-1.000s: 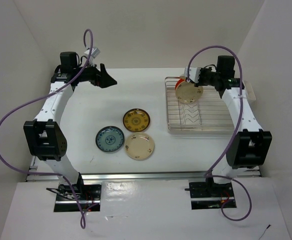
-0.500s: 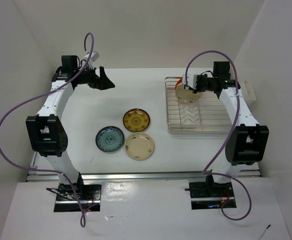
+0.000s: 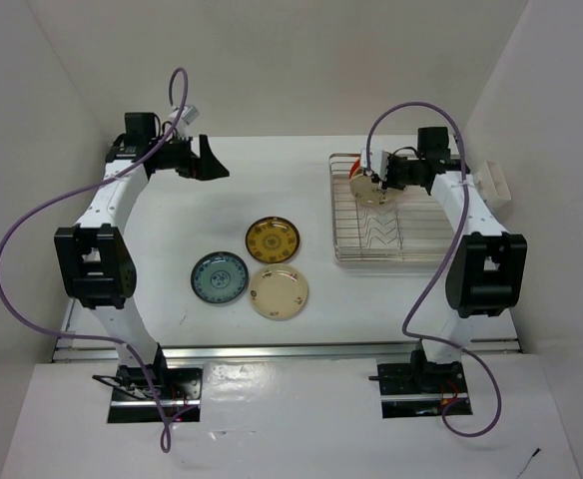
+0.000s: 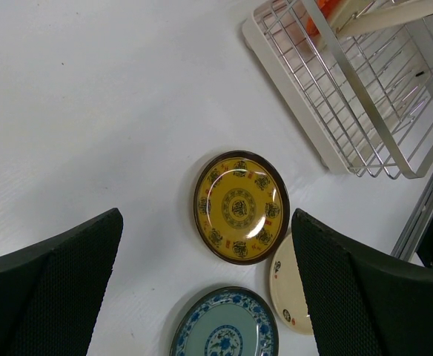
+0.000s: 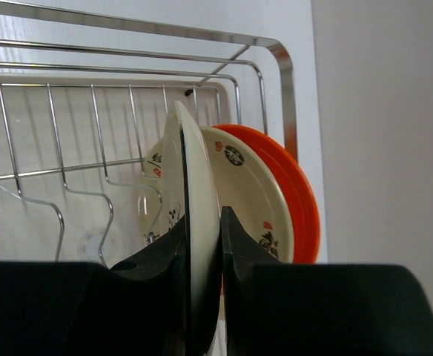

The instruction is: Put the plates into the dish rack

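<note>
Releasing early, the right claw (image 5: 202,221), clamped on an upright cream plate (image 5: 199,167), could topple it against the racked plate (image 5: 252,196) at 3 o'clock; left claw (image 4: 205,222) gapes wide.

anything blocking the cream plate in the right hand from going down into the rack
Nothing visible does. The right hand grips the cream round plate upright at the silver wire dish rack; a second cream plate and an orange-red plate stand beside it.
</note>
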`<state>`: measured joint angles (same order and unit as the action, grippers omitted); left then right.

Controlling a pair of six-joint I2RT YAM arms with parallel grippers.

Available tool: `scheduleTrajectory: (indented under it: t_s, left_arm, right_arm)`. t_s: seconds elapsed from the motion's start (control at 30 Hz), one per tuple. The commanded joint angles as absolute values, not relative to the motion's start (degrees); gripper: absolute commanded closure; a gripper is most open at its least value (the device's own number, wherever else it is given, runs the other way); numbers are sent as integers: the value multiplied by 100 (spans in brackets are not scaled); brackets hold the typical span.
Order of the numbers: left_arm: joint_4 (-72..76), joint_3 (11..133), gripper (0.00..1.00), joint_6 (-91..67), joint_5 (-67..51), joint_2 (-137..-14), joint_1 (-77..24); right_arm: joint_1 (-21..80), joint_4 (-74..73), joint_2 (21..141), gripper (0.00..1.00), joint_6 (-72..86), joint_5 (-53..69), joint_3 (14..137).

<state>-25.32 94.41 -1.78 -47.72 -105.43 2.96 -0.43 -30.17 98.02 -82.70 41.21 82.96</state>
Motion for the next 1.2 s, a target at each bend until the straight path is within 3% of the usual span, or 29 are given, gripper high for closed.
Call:
scheduleTrajectory:
  t_s: [0.0,0.07,0.13,0.23,0.3,0.53,0.77,0.93,1.0,1.17]
  left_arm:
    - [-2443,9527,0,-245,-4799,-10644,316]
    - [-2391,9527,0,-246,-4799,-10644,316]
    - [-2391,9527,0,-369,-4721,-10705,316]
    - [-2391,9580,0,-439,-4554,-10705,316]
    - [-2391,9580,0,-439,-4246,-10705,316]
    - [-2505,9194,0,-247,-3498,-10652,-157]
    - [-2399,8571,3,-158,-4201,-11223,-290]
    - [-2075,8122,4,-387,-4509,-11408,-412]
    - [-2005,8016,6,-457,-4456,-11565,-466]
    - [-1881,8016,13,-817,-4596,-11952,-519]
  right_arm:
    - [-62,-2646,9984,100,-8306,4175,8350]
    - [-62,-2593,10115,100,-8306,4175,8350]
    - [-62,-2593,10168,67,-8253,4122,8350]
    - [-62,-2593,10222,49,-7789,4052,8752]
    - [-62,-2593,10274,44,-7315,3912,9051]
    - [-62,-1355,9880,44,-3226,3998,10020]
    - [-62,272,8886,38,442,5305,8438]
    - [-62,-1313,9210,31,1072,5871,8832]
    - [-9,-1695,9211,25,1247,5652,8833]
    - [44,-2048,8939,23,1824,4847,8412]
